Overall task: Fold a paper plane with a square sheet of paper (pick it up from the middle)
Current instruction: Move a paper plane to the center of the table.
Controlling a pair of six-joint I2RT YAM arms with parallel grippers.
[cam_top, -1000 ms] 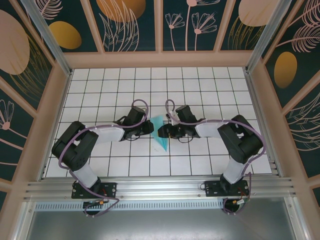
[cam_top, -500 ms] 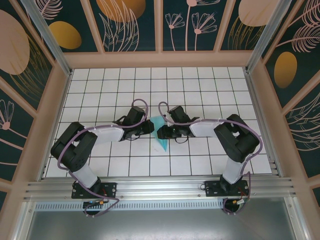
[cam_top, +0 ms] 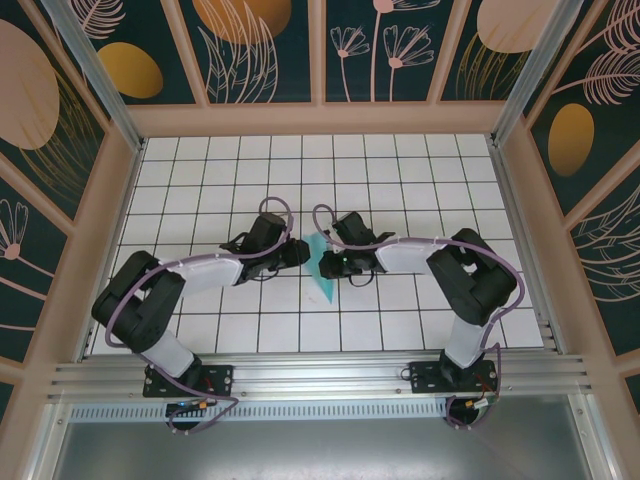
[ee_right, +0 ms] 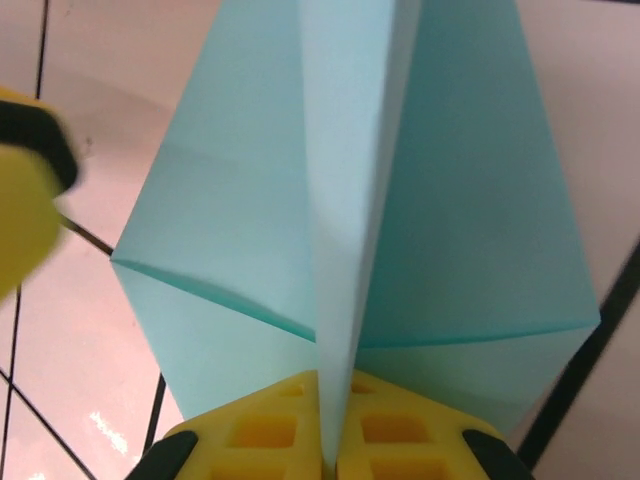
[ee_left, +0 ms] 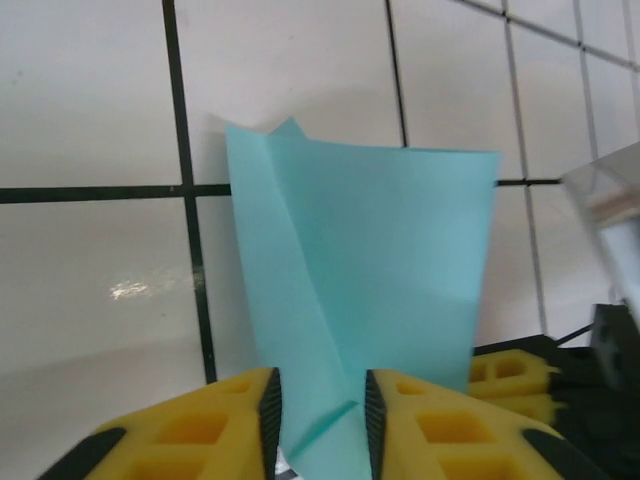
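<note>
Plainly, the right gripper [ee_right: 330, 445] is clenched on the raised centre crease of the paper plane [ee_right: 340, 200], its yellow pads [ee_right: 270, 430] pressed together on the ridge; the left gripper [ee_left: 322, 420] stands at the plane's other side with jaws parted, the fold loose between them; the plane lies between the two, near the middle of the tiled table [cam_top: 400, 170]. The paper looks light, limp and easily creased, so the stiffer centre ridge seems the place to hold; around the plane the tiles offer free room, the walls [cam_top: 90, 230] well apart.
</note>
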